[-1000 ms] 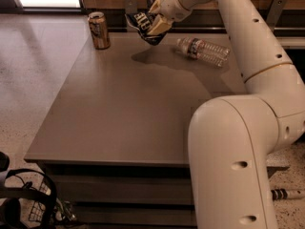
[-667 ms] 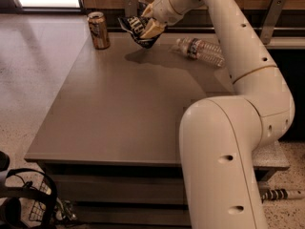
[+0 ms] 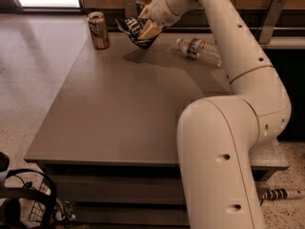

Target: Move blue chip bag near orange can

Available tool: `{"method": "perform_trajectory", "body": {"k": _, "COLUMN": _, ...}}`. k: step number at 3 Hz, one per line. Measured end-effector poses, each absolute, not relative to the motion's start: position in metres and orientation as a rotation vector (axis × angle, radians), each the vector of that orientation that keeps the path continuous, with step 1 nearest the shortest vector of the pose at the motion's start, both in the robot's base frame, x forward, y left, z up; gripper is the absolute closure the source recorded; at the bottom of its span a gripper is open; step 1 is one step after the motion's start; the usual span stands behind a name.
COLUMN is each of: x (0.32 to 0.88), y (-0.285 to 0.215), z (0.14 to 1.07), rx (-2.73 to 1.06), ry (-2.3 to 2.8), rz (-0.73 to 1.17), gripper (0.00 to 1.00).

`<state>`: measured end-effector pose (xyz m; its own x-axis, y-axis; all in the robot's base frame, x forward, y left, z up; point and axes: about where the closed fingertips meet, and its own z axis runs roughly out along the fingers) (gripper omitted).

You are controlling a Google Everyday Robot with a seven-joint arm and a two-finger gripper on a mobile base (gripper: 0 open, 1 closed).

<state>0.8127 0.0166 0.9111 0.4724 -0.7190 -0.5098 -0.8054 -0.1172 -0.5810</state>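
Blue chip bag (image 3: 133,28) crinkled, in end effector (image 3: 148,29) aloft.

Smooth cream plastic gripper (image 3: 146,30), above the far edge of the matt table (image 3: 119,113), opens to release the crinkled glossy-foil blue chip bag (image 3: 132,28); orange can (image 3: 98,31), shiny metal.

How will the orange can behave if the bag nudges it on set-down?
The orange can stands upright and narrow, so it may tip, then roll. The blue chip bag, crumpled in the gripper above the table at its far end, looks soft, likely pushing gently.
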Motion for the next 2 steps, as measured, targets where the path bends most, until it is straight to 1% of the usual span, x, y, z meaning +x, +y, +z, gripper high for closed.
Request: {"method": "perform_trajectory", "body": {"k": 2, "x": 0.8138, "y": 0.0231, "z": 0.9045, "rx": -1.872, "ry": 1.277, "rz": 0.140, "gripper": 0.12}}
